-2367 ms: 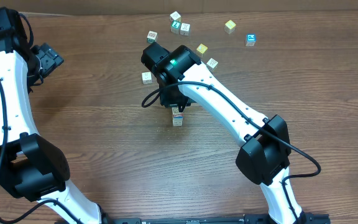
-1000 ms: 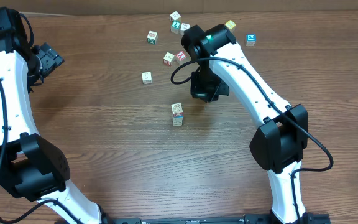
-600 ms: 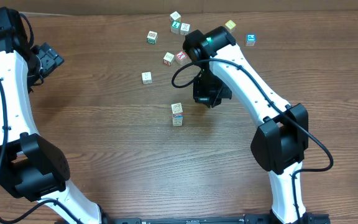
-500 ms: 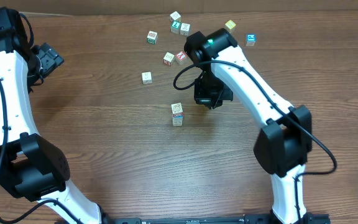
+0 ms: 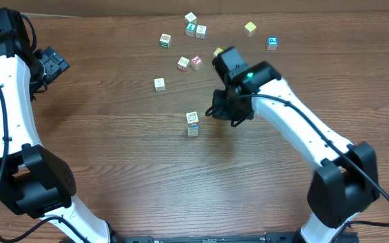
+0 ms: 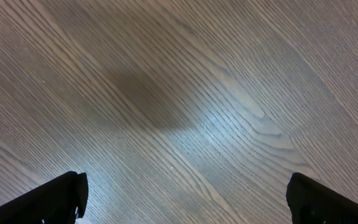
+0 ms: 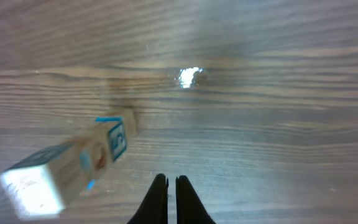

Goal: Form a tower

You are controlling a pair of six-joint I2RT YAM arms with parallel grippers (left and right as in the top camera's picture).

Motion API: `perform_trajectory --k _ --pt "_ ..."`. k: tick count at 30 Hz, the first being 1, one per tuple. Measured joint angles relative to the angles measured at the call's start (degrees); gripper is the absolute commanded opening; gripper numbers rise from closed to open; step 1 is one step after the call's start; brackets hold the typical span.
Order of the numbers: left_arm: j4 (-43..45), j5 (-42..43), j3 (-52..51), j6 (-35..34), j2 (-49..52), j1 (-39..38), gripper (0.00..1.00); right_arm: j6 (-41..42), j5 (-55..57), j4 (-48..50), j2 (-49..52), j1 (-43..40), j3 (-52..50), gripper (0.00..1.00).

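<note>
Right gripper [image 7: 171, 198] — jaws pressed together — near the tower [image 5: 192, 124]

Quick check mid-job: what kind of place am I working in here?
Likely a robot test bench: a wood-grain table, a left arm and a right arm rising from its near edge, loose letter cubes and a short tower.

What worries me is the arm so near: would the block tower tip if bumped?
Probably: the tower is one cube wide and clearly taller, so a side push likely topples it. It looks light and merely stacked, so it may scatter.
</note>
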Motion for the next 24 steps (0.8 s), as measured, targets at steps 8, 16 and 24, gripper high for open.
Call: perform_trajectory --k 8,16,24 --pt "0.0 0.0 0.0 0.0 0.0 0.0 1.0 -1.0 -7.4 6.4 0.6 0.0 -4.9 0.04" --pt "0.0 0.0 0.0 0.0 0.0 0.0 1.0 -2.7 -14.5 8.0 0.6 0.1 -4.9 0.04" --pt "0.0 0.0 0.0 0.0 0.0 0.0 0.99 -3.1 -18.0 8.3 0.6 0.2 -4.9 0.04"
